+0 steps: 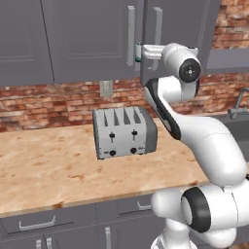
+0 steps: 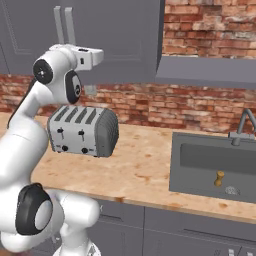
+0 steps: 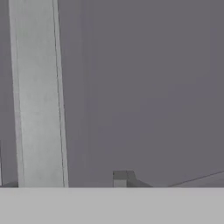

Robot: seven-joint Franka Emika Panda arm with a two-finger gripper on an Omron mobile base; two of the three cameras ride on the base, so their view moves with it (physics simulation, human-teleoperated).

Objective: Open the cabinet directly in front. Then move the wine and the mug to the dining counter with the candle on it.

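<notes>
The grey upper cabinet (image 1: 97, 34) has two panelled doors with paired silver bar handles (image 1: 130, 34). Its right door (image 1: 185, 24) looks slightly ajar, its lower edge hanging below the left door's. My gripper (image 1: 140, 52) is raised at the handles, with the hand (image 2: 90, 56) pointing at the door. In the hand view, a silver bar handle (image 3: 38, 96) stands between the spread fingers of my gripper (image 3: 63, 183), and the right fingertip (image 3: 120, 178) is clear of it. A small white and green shape (image 1: 138, 48) sits at the door's edge; I cannot tell whether it is the mug. The wine, candle and dining counter are out of view.
A silver toaster (image 1: 124, 132) stands on the tan stone counter (image 1: 48, 165) below the cabinet, against the brick wall. A sink (image 2: 215, 165) with a faucet (image 2: 244, 125) lies to the right. Grey drawers (image 1: 39, 223) run under the counter.
</notes>
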